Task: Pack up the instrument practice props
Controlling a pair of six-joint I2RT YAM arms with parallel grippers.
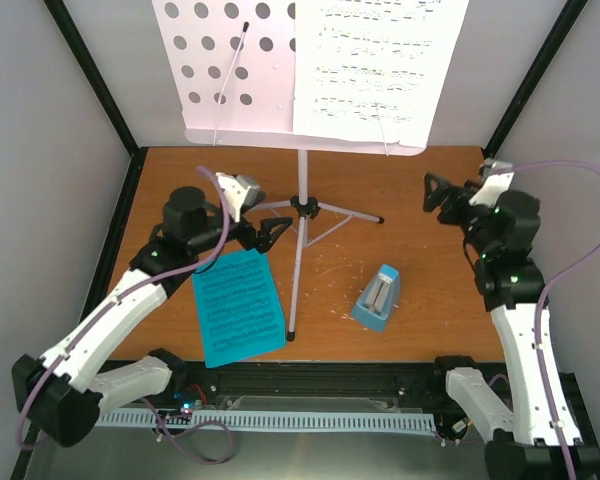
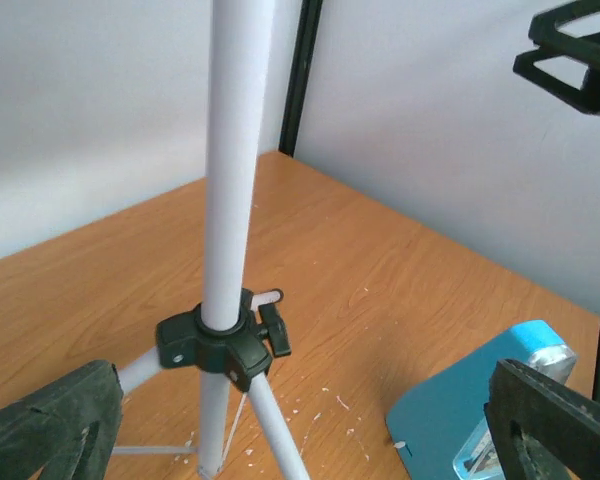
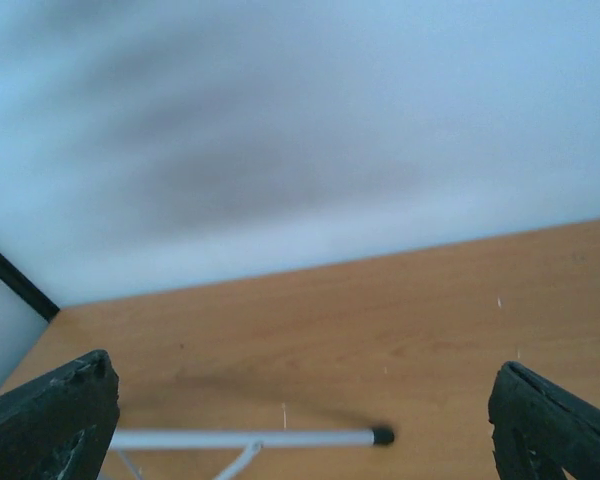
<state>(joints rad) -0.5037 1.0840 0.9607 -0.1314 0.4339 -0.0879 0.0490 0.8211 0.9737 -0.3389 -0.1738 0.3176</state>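
Note:
The white perforated music stand (image 1: 230, 60) stands upright at the back on its thin tripod (image 1: 300, 250), with a white music sheet (image 1: 380, 60) on its desk. A blue music sheet (image 1: 238, 306) lies flat on the table at front left. The light-blue metronome (image 1: 378, 297) stands right of the tripod. My left gripper (image 1: 270, 233) is open, just left of the tripod's black hub (image 2: 220, 345), holding nothing. My right gripper (image 1: 438, 193) is open and empty at the right, facing a tripod leg's foot (image 3: 380, 435). The metronome's base (image 2: 480, 400) also shows in the left wrist view.
The wooden table (image 1: 400, 180) is enclosed by grey walls with black corner posts (image 1: 90, 70). White flecks lie scattered on the wood around the tripod (image 2: 330, 400). A black rail with cables runs along the front edge (image 1: 310, 385).

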